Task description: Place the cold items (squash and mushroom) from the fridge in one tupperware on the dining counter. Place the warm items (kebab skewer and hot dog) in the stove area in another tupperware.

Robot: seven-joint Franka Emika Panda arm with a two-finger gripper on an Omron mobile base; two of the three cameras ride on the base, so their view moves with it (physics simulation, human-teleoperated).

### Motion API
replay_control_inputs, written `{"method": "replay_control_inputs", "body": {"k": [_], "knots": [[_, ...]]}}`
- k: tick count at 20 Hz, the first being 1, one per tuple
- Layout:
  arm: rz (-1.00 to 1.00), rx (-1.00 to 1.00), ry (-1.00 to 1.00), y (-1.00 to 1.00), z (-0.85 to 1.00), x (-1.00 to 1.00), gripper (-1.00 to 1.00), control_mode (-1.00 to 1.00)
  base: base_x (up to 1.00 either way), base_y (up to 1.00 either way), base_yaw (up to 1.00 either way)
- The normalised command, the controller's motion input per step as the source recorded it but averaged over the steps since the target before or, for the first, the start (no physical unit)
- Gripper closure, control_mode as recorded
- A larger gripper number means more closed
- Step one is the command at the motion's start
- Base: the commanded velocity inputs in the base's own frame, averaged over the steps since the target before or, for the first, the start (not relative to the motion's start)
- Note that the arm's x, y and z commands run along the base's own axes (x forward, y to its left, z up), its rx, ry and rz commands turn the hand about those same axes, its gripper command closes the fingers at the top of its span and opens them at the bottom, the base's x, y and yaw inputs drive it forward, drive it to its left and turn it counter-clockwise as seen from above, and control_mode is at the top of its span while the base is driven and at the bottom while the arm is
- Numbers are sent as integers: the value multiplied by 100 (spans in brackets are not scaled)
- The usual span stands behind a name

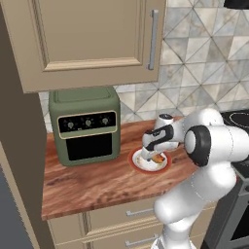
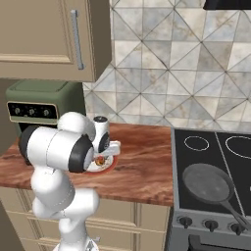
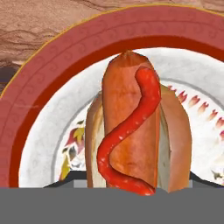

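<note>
I've got the hot dog [image 3: 140,131] dead centre in the hand view: smooth sausage in a tan bun, w/ a glossy red squiggle of sauce along the top. It lies on a round plate [image 3: 39,105], white middle w/ small painted figures, broad red rim w/ a thin gold edge. From the left base view I see the plate [image 1: 167,164] flat on the wood-grain counter [image 1: 97,182], just right of the green toaster oven [image 1: 85,124]; that's a boxy, rounded unit w/ three knobs and a dark door. My gripper [image 1: 148,156] is down on the plate over the hot dog [image 1: 156,159]. Fingertips are hidden low in the hand view, either side of the bun, so I can't tell if they're apart or clamped on it. Further right of the oven, past the plate: black stove [image 2: 215,162] w/ a dark round pan [image 2: 208,182]. Behind, a grey triangle-tiled backsplash [image 2: 162,73]; above the oven, a beige panelled cabinet [image 1: 92,39] w/ a metal bar handle.
</note>
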Motion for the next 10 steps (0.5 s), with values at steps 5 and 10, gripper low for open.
{"method": "replay_control_inputs", "body": {"k": [5, 10], "knots": [[-2, 8, -12, -58, 48, -73, 100, -100, 0, 0, 0], [-9, 11, -24, -63, 90, -100, 100, -100, 0, 0, 0]]}}
